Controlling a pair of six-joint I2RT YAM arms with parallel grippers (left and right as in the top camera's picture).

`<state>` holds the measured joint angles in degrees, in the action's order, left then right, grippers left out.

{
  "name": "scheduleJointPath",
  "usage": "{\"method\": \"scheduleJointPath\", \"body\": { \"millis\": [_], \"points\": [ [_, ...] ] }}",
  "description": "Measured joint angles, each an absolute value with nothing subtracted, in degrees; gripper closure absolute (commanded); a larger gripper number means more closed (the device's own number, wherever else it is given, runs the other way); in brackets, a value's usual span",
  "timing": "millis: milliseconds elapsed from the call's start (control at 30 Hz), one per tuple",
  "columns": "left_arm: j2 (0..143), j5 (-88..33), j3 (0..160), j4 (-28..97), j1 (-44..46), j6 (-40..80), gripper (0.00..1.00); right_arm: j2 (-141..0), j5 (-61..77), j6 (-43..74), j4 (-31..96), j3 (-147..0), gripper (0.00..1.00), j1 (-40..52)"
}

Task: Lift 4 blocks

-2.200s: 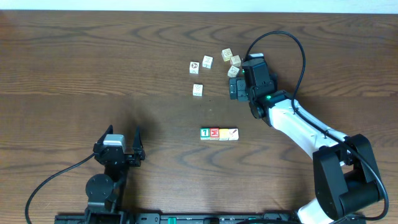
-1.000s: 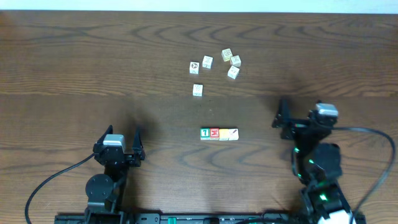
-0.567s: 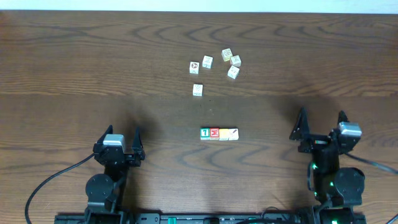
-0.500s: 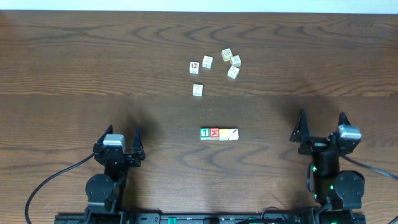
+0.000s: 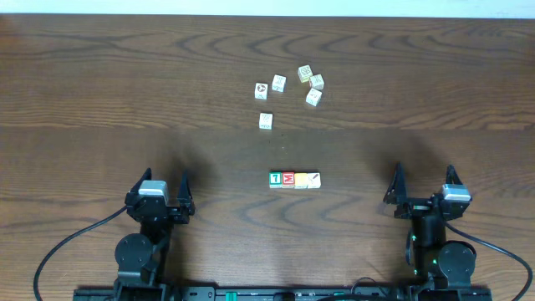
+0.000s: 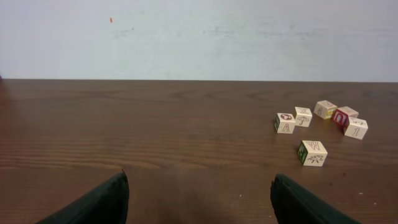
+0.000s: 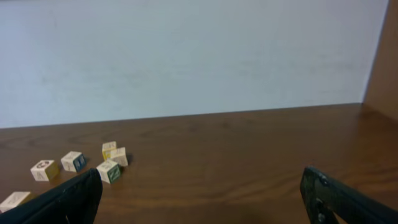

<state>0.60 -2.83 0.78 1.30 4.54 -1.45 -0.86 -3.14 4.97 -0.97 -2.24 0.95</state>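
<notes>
Four blocks (image 5: 295, 180) in touching row at worktop (image 5: 100, 84) centre. Left hand (image 5: 160, 186) at 8 o'clock, right hand (image 5: 423, 182) at 4 o'clock: wide open, empty.

this reads as a robotics lab bench, not a home. a left arm (image 5: 140, 242) and a right arm (image 5: 439, 255) sit at a black rail (image 5: 276, 294) along the near edge of a dark wood-grain surface (image 5: 100, 75), with a cable (image 5: 92, 227) trailing from one base. behind it stands a plain pale wall (image 6: 199, 37). small toy cubes (image 5: 278, 83) lie scattered, and four blocks (image 5: 295, 180) are lined up in a row.
</notes>
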Motion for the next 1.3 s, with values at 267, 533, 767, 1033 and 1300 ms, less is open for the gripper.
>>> {"method": "scheduleJointPath", "body": {
  "millis": [267,533,767,1033,1300],
  "points": [
    [0.6,-2.8,0.8,1.3,4.5,-1.5,0.27,-0.7,-3.6,5.4,3.9,-0.4,0.01,0.4],
    [0.6,-2.8,0.8,1.3,4.5,-1.5,0.27,-0.7,-3.5,3.6,4.0,-0.4,0.01,0.3],
    [0.6,-2.8,0.8,1.3,4.5,-1.5,0.27,-0.7,-3.2,3.1,4.0,-0.4,0.01,-0.2],
    [0.6,-2.8,0.8,1.3,4.5,-1.5,0.27,-0.7,-3.2,3.1,3.9,-0.4,0.01,-1.2],
    [0.6,-2.8,0.8,1.3,4.5,-1.4,0.27,-0.7,-3.2,2.7,3.9,-0.4,0.01,-1.2]
  ]
}}
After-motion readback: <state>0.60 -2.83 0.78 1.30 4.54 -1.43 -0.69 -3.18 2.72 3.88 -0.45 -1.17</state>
